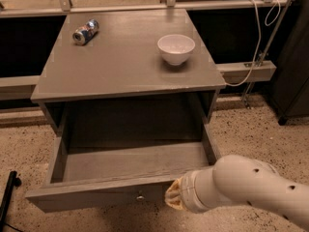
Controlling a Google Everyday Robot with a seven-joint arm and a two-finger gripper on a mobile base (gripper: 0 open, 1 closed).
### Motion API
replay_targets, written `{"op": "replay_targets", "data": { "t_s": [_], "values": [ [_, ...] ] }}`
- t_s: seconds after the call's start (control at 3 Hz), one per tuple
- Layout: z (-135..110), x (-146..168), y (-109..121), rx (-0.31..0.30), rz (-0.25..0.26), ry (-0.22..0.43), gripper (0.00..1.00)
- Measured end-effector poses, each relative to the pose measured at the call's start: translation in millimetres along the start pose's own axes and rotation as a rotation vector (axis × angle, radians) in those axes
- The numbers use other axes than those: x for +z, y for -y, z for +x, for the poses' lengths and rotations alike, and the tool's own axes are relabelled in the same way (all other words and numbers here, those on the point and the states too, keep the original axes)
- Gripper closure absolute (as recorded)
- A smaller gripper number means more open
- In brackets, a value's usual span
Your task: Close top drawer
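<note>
1. Up and far to the left of the hand [175, 200], a drinks can [86, 31] lies on its side on the grey tabletop [116, 66], with no part in the job.
2. The top drawer [96, 197] stands pulled well out of the cabinet, and its broad front runs leftward from the hand.
3. Just left of the hand, the small round knob [140, 196] marks the centre of that front. A push close to it would likely send the drawer in straight rather than skewed.
4. The hand sits against the right part of the front, at about mid-height. It is clenched.
5. Well above the hand, a white bowl [176, 48] rests on the tabletop, out of the drawer's path.
6. To the right of the hand, the white arm [251, 187] reaches in from the lower corner. Steady, level pressure toward the cabinet looks the sound course, easing off as the front nears the frame.
</note>
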State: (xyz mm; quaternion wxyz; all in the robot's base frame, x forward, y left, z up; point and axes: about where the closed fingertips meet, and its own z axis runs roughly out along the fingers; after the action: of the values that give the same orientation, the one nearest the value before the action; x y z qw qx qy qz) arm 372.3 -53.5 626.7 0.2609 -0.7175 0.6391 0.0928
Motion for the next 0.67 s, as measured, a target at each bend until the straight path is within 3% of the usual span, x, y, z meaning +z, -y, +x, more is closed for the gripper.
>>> {"op": "replay_targets", "data": {
  "t_s": [0.33,0.67],
  "values": [
    [-1,11,25,0.071,0.114,-0.021,1.00],
    [-5,13,51,0.183,0.216,-0.012,1.00]
  ]
}}
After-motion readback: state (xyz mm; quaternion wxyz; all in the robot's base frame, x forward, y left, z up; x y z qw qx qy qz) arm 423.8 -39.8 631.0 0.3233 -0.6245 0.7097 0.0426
